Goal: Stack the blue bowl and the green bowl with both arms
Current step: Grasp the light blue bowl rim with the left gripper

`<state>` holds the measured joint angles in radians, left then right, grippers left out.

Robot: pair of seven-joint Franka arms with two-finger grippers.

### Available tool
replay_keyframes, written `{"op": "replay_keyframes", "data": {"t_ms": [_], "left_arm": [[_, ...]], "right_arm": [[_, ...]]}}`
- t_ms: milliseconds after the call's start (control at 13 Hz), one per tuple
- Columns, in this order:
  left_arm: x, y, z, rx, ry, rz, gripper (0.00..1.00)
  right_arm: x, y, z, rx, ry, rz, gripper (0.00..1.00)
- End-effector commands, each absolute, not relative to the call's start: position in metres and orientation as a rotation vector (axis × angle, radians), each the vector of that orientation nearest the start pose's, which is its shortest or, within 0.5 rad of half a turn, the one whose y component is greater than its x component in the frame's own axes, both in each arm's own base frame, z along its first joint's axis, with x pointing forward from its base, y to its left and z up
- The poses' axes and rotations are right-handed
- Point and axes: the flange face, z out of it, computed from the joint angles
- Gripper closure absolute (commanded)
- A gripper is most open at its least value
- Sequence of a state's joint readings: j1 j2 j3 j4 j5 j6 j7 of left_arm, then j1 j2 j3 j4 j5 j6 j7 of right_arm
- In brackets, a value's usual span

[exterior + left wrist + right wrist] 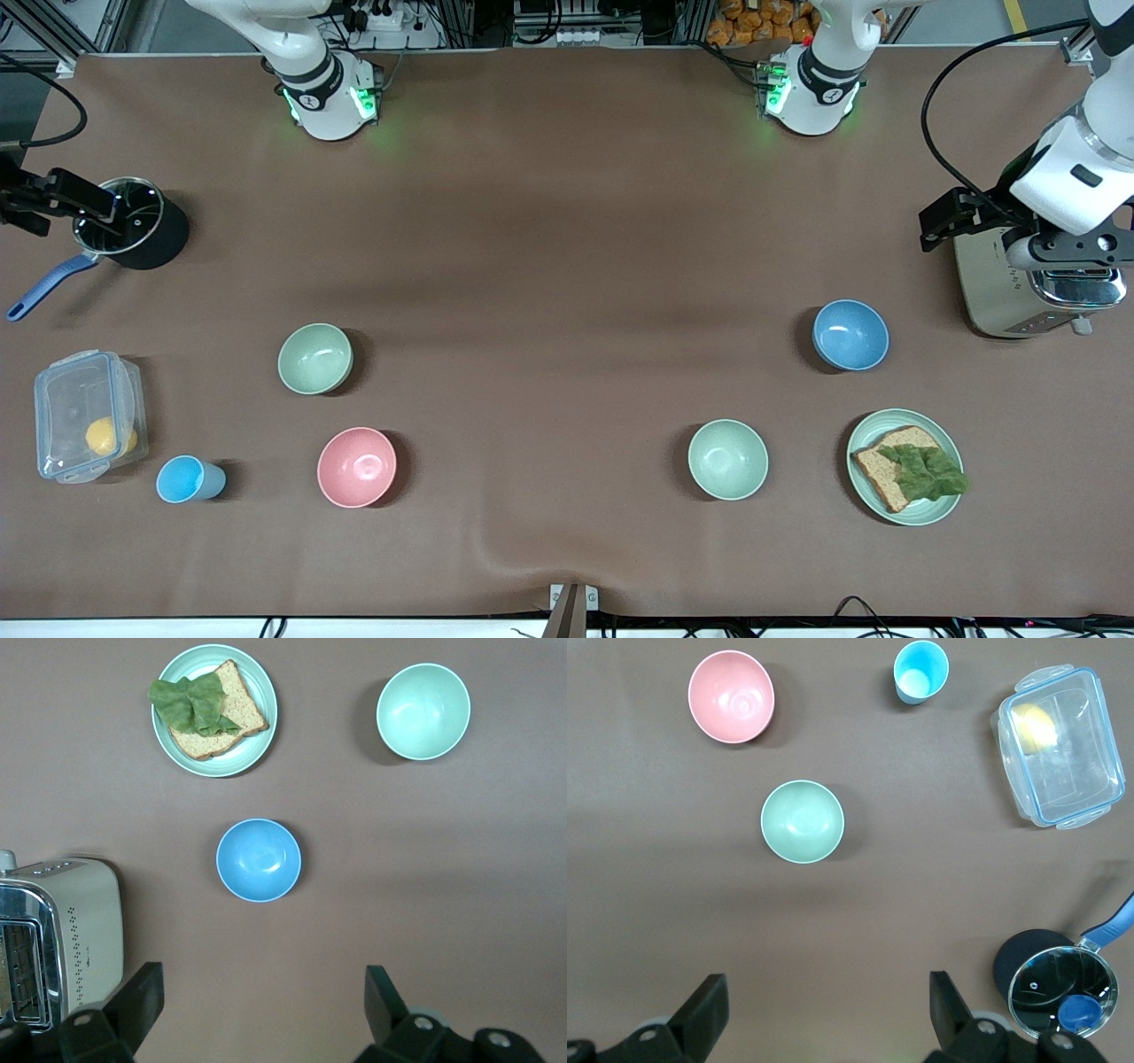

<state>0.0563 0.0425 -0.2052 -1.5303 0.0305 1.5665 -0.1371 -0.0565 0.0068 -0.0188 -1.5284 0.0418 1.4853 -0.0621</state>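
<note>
Front view: the blue bowl [850, 334] sits upright on the table [567, 266] toward the left arm's end, with nothing stacked in it. One green bowl [728, 459] lies at about 7 o'clock from the blue bowl, nearer the front camera, beside the plate [905, 467] of bread and lettuce. A second green bowl [315, 358] sits toward the right arm's end, at about 11 o'clock from the pink bowl [356, 467]. The left pincer [961, 217] hangs over the table by the toaster [1028, 288]; the blue bowl lies at roughly 7 o'clock from it. The right pincer [35, 204] hovers by the black pot [133, 223]; the second green bowl lies at about 4 o'clock from it. So the left arm is nearer the blue bowl and the right arm nearer the second green bowl.

Left wrist view: the left pincer [259, 1010] is spread wide and holds nothing. The blue bowl [259, 860] lies dead ahead at 12 o'clock, apart from the fingers. The green bowl [423, 711] lies at about 1 o'clock.

Right wrist view: the right pincer [826, 1014] is also spread wide and holds nothing. The second green bowl [803, 821] lies at 12 o'clock, clear of the fingers. Round bowls have no long axis to match, so a rim grip likely works from any angle.
</note>
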Motion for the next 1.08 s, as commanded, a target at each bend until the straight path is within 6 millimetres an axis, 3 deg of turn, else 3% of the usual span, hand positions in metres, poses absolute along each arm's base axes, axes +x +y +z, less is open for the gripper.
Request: {"op": "replay_keyframes", "data": {"t_ms": [0, 154, 308, 538, 692, 923, 1000], "left_arm": [[0.558, -0.076, 0.629, -3.127, 0.037, -0.002, 0.00], [0.561, -0.067, 0.624, -3.100, 0.012, 0.040, 0.00], [0.575, -0.052, 0.599, -3.087, 0.011, 0.098, 0.00], [0.597, -0.034, 0.518, -3.087, -0.025, 0.207, 0.00], [0.594, 0.001, 0.451, -3.092, -0.097, 0.181, 0.00], [0.588, 0.010, 0.374, -3.073, -0.076, 0.167, 0.00], [0.590, 0.019, 0.348, -3.066, -0.081, 0.205, 0.00]], "right_arm": [[0.548, -0.034, 0.640, -3.111, 0.007, 0.054, 0.00], [0.548, -0.034, 0.639, -3.111, 0.007, 0.059, 0.00], [0.547, -0.034, 0.640, -3.111, 0.006, 0.061, 0.00], [0.549, -0.035, 0.636, -3.110, 0.009, 0.071, 0.00], [0.553, -0.036, 0.625, -3.107, 0.014, 0.099, 0.00], [0.577, -0.033, 0.581, -3.085, 0.007, 0.189, 0.00], [0.594, -0.026, 0.547, -3.079, -0.013, 0.241, 0.00]]}}
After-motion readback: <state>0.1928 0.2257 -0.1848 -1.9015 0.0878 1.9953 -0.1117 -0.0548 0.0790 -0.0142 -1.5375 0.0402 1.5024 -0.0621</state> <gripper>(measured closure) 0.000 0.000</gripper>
